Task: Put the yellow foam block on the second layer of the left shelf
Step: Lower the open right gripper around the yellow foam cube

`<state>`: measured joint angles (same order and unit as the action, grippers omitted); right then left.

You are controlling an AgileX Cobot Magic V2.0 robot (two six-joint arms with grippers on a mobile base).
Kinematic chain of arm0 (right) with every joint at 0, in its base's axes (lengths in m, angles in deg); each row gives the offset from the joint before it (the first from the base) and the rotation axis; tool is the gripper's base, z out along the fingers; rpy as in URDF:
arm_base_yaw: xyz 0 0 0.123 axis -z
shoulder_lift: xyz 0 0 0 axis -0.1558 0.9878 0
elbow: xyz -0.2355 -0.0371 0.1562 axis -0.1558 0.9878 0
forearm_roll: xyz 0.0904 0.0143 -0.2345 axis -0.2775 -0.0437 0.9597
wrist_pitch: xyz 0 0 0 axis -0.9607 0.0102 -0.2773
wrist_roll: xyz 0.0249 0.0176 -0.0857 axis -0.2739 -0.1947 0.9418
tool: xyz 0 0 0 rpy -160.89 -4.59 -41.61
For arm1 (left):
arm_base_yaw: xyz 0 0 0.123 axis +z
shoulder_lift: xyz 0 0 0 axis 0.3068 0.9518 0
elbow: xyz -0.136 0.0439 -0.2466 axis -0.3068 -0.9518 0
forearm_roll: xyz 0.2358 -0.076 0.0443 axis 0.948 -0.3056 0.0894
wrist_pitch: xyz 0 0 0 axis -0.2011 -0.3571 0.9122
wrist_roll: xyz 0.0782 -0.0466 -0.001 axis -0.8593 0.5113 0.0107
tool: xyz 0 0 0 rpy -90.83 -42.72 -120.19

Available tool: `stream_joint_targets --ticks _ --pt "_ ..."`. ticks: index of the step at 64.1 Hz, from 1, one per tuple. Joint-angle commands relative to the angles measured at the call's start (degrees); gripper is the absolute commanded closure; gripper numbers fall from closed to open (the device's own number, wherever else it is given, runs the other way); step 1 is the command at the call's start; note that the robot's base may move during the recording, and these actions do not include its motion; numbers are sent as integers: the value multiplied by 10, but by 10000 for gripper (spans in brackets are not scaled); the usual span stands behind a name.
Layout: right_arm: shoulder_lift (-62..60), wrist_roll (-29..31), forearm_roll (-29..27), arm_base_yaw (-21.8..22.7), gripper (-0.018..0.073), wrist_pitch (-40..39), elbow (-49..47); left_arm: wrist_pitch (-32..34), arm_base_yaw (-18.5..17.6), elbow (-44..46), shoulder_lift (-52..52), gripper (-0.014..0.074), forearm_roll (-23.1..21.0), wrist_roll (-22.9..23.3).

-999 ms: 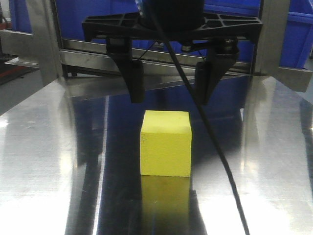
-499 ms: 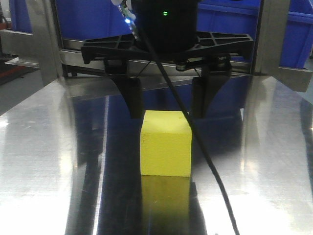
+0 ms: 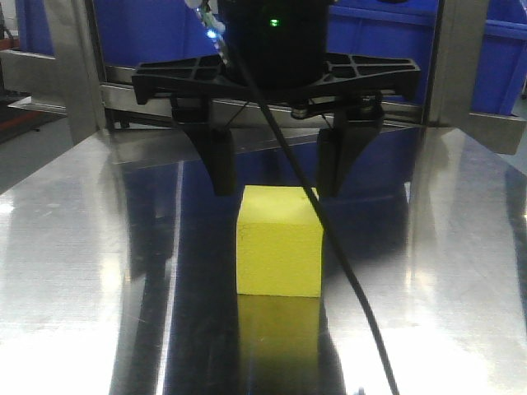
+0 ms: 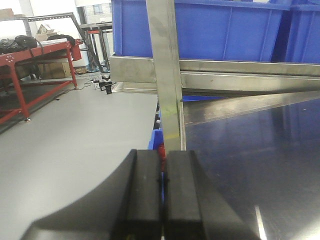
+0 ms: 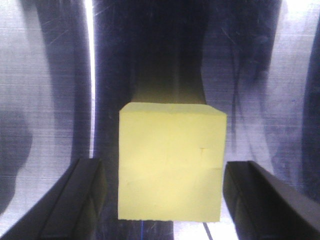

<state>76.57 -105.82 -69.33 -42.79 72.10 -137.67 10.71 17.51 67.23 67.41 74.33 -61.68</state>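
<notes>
The left claw [image 4: 162, 172] has its two pads pressed together with nothing between them. Beyond its tips rise a steel upright [image 4: 167, 75] and blue bins [image 4: 225, 30], and a red rack [image 4: 30, 55] stands far off to its left. It plays no part in the grasp.

The right claw [image 3: 276, 183] is spread over the yellow foam block [image 3: 278, 243]. In its wrist view one finger [image 5: 75, 200] flanks the block's left face and the other [image 5: 260, 200] its right, each with a visible gap. The block [image 5: 170, 165] sits upright between them, centred, on the shiny steel surface [image 3: 82, 247].

So, as I judge it, the task is at its start. The claw is lined up but has not closed, nothing has been lifted, and the carry to the left shelf's second layer is all to come. From the front, the tips seem level with the block's top edge, so the claw probably needs to drop further before it pinches.

A black cable [image 3: 329, 247] hangs from the claw's wrist across the block's upper right corner and could snag. Steel uprights and more bins stand behind the claw.
</notes>
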Motion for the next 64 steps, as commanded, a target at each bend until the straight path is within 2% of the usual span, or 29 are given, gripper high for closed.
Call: stream_joint_targets --ticks 1,64 --pt "-26 6 24 1 -37 -6 -14 47 -2 -13 -12 460 -3 3" --pt "-26 6 26 1 -36 -33 9 47 -2 -13 -12 460 -3 3"
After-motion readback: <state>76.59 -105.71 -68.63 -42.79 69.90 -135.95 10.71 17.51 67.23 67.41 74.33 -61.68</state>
